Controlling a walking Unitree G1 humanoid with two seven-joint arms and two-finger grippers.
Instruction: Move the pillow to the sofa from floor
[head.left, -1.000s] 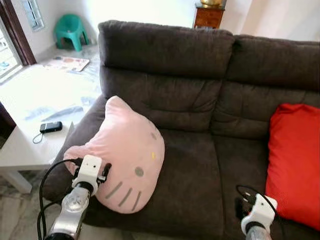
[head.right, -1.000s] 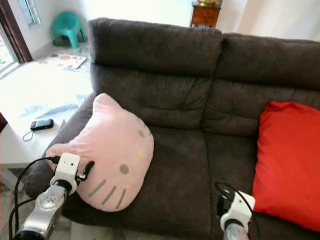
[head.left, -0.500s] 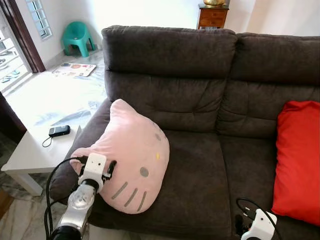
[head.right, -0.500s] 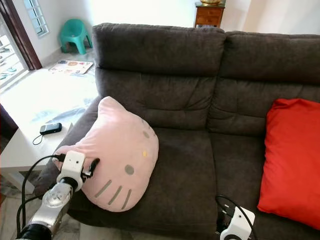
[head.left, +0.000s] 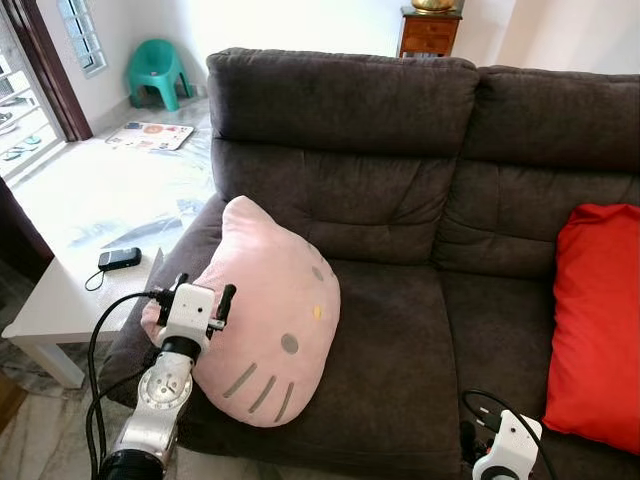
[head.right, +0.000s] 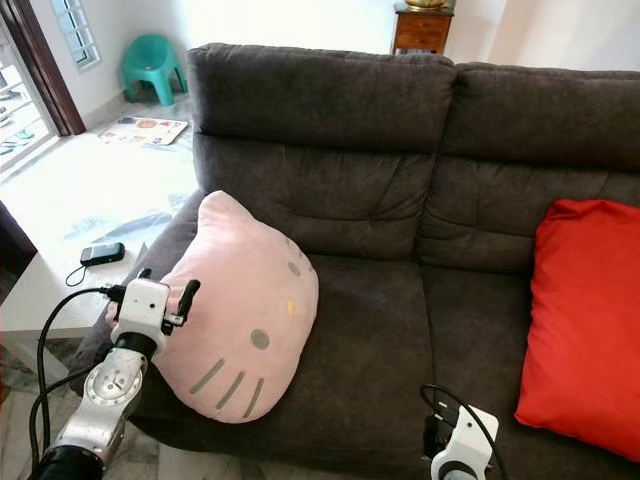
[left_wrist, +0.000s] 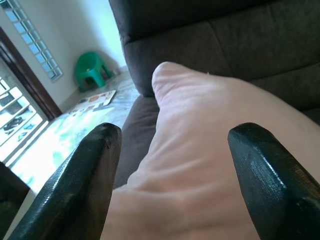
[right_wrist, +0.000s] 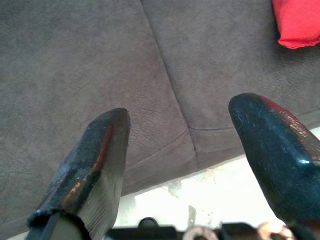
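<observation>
Left eye view: the pink pillow (head.left: 268, 320) with a cat face leans on the dark sofa (head.left: 400, 200), against its arm. The left gripper (left_wrist: 170, 165) sits at the pillow's outer edge, fingers spread wide, holding nothing. The right gripper (right_wrist: 185, 145), fingers spread too, hangs over the sofa's front edge. No writing can be read.

we see strong daylight from the far left, washing out the white table (head.left: 60, 300) and far wall. the dark sofa (head.left: 400, 200) stays evenly lit and sharp. wrist views blur the near black fingers (left_wrist: 85, 180).
</observation>
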